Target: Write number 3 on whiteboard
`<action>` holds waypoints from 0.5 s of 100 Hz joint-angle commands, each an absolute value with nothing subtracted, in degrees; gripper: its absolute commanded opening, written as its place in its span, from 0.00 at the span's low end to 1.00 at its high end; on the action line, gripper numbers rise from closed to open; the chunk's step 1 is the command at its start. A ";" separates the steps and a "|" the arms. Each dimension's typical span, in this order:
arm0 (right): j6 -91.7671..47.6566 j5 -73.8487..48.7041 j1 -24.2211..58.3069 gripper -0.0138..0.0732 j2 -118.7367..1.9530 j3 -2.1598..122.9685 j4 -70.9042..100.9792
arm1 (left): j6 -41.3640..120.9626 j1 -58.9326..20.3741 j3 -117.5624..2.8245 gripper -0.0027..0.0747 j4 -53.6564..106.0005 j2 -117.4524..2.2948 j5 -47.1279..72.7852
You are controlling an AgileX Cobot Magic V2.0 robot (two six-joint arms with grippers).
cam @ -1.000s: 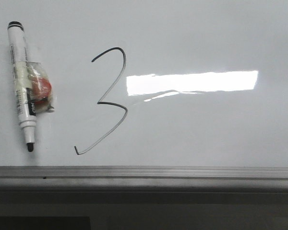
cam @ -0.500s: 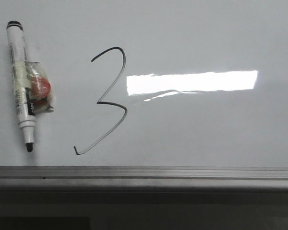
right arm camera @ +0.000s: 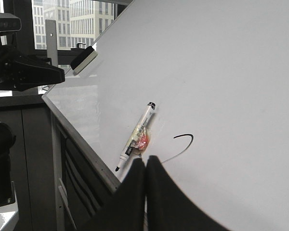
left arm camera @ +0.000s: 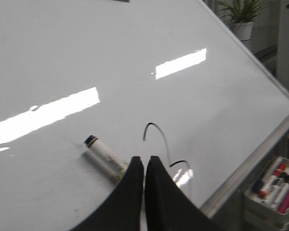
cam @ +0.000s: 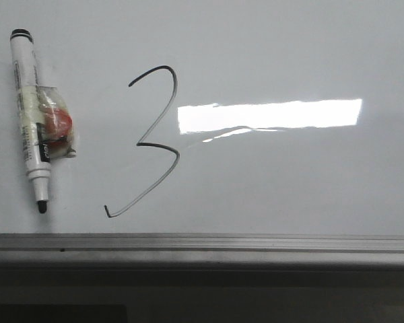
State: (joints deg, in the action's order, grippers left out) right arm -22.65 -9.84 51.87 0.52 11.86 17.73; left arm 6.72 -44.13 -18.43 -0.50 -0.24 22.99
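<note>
The whiteboard (cam: 289, 182) fills the front view, with a grey metal ledge (cam: 202, 242) along its lower edge. A thin black number 3 (cam: 140, 145) with a long slanting tail is drawn left of centre. A white marker (cam: 32, 114) with a black tip pointing down sticks to the board at the left, with clear tape and a red lump (cam: 54, 124) on its side. Neither gripper shows in the front view. My left gripper (left arm camera: 145, 159) is shut and empty, off the board, with the marker (left arm camera: 103, 156) and the 3 (left arm camera: 156, 127) beyond it. My right gripper (right arm camera: 145, 159) is shut and empty, near the marker (right arm camera: 140, 130).
A bright rectangular light reflection (cam: 269, 114) lies right of the 3. A tray of coloured markers (left arm camera: 274, 190) hangs under the board's ledge. An eraser (right arm camera: 83, 60) sits at the board's far edge. A black camera mount (right arm camera: 19, 72) stands beside the board.
</note>
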 commanded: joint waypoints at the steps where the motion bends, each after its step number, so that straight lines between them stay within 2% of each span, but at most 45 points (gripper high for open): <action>1: -22.68 -5.28 51.73 0.11 -0.11 13.19 17.48 | 6.13 -40.31 -19.01 0.01 -4.41 -1.03 18.75; 18: -22.68 -5.28 51.73 0.11 -0.11 13.19 17.48 | 6.13 -22.86 -14.08 0.01 -2.29 -1.03 14.19; 32: -22.68 -5.28 51.73 0.11 -0.11 13.19 17.48 | 6.13 -9.82 -8.95 0.01 5.47 -0.17 12.21; 50: -22.68 -5.28 51.73 0.11 -0.11 13.19 17.48 | 6.13 -2.46 -0.62 0.01 9.78 1.85 10.54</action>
State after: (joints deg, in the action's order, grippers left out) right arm -22.65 -9.74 51.87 0.52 11.86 17.73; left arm 6.72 -4.36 -2.01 8.06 0.29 16.38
